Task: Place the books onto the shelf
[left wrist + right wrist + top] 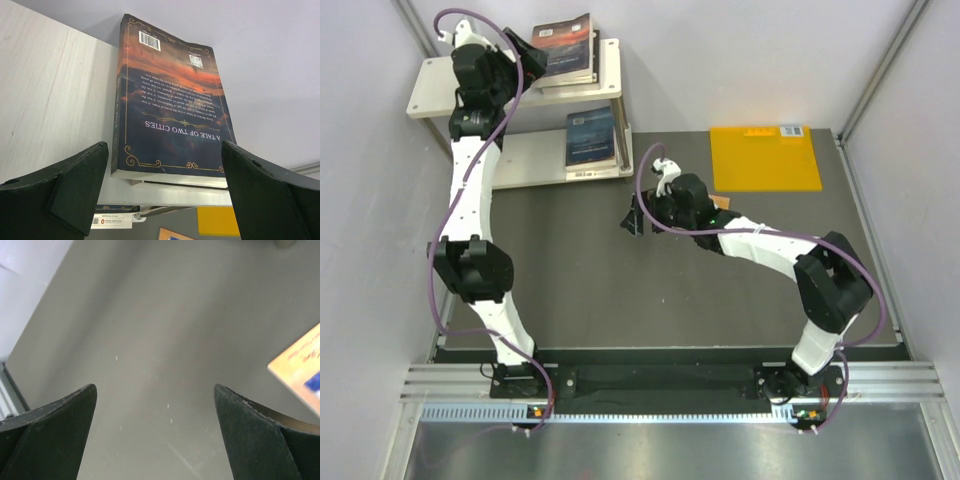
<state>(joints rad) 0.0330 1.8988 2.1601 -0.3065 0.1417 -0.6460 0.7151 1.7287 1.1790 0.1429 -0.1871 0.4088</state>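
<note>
At the cream-white shelf (pixel 435 85), our spread left tool (pixel 163 165) faces the dark red-glowing paperback (pixel 172 105) — an orange-brown paperback (pixel 302 372) lies right of our spread, empty right tool (pixel 155 390).

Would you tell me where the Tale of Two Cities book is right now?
The book lies flat atop another at the right end of the shelf's upper board, upper left in the top external view, just before the left gripper.

Shelf (pixel 435 92) holds books (pixel 565 48); table (pixel 580 290) bears orange sheet (pixel 765 160).
</note>
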